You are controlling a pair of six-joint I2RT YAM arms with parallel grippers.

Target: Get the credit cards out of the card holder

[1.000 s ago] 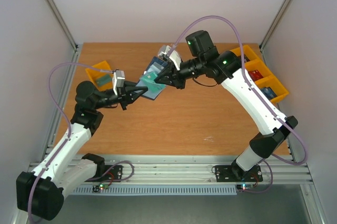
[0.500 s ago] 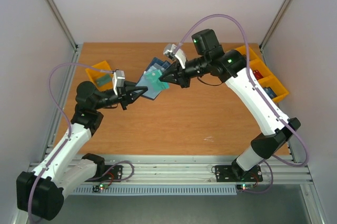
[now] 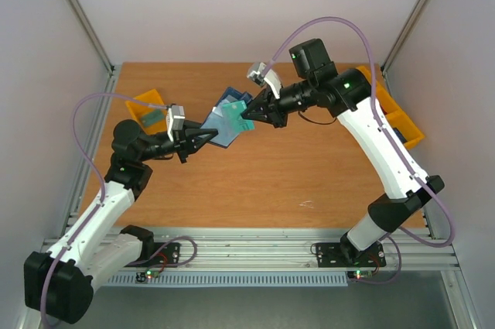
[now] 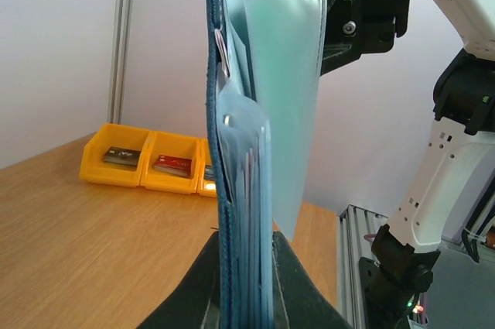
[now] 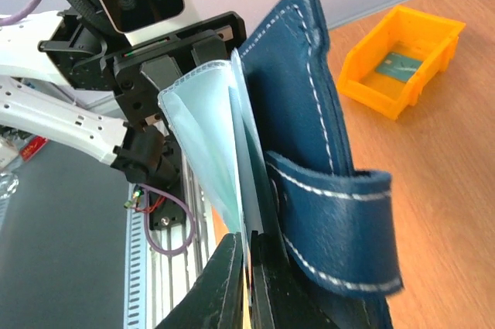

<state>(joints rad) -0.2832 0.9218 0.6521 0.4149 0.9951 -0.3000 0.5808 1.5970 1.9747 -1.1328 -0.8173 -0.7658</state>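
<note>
- Right gripper [image 5: 249, 255]: jaws nearly closed, pinching the lower edge of a pale teal inner sleeve [image 5: 203, 143] of the card holder [image 5: 309, 89]; I cannot tell whether a card is caught in the pinch or only the plastic
- Left gripper [image 4: 246, 286]: jaws narrow, clamped on the spine end of the holder, which it holds in the air above the table [image 3: 263, 174], between the two arms
- Step in hand, as I judge it: the holder is braced by the left arm and fanned open while the right works at one sleeve; no credit cards are free yet
- The next move calls for a pull along the sleeve's open mouth, with the left grip staying firm; if only plastic is pinched, the right fingers must take a new hold on a card edge
- The left wrist view shows the holder edge-on, with thin edges packed inside the sleeves [image 4: 249, 190], probably cards, and a row of yellow bins [image 4: 147, 166]
- The right wrist view shows the navy cover's snap tab [image 5: 340, 213] hanging loose, and another yellow bin [image 5: 402, 54]
- Only the top view shows both arms meeting over the far middle of the table
</note>
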